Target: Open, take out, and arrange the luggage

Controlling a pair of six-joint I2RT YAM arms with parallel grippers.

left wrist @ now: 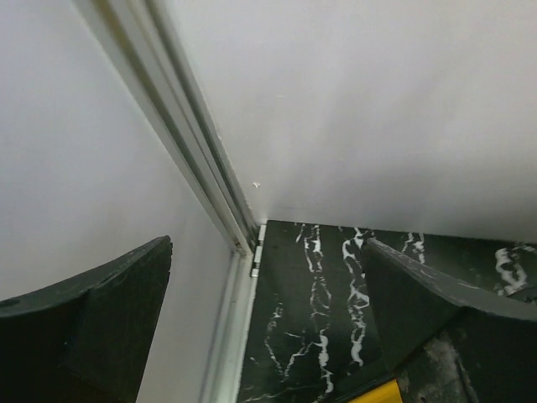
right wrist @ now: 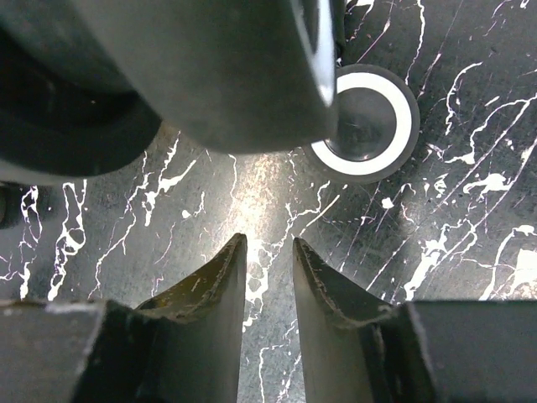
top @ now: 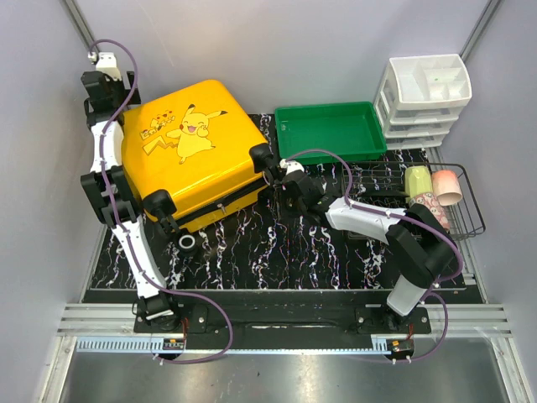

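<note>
The luggage (top: 189, 143) lies flat on the back left part of the table (top: 277, 252), Pikachu side up, with its shell shut as far as I can see. So I judge nothing is done yet: opening it, taking things out and arranging them are all left.

My right claw (right wrist: 268, 241) sits low at its near right corner, just short of a wheel (right wrist: 365, 124). The fingers are almost together, with a thin gap and nothing in it. That arm reaches forward and left across the table from its base.

My left claw (left wrist: 267, 245) is up by the luggage's far left corner, spread wide and empty, facing the wall. Only a yellow sliver shows below it. That arm stands tall along the luggage's left side.

The tray (top: 329, 133) lies just right of the luggage.
</note>
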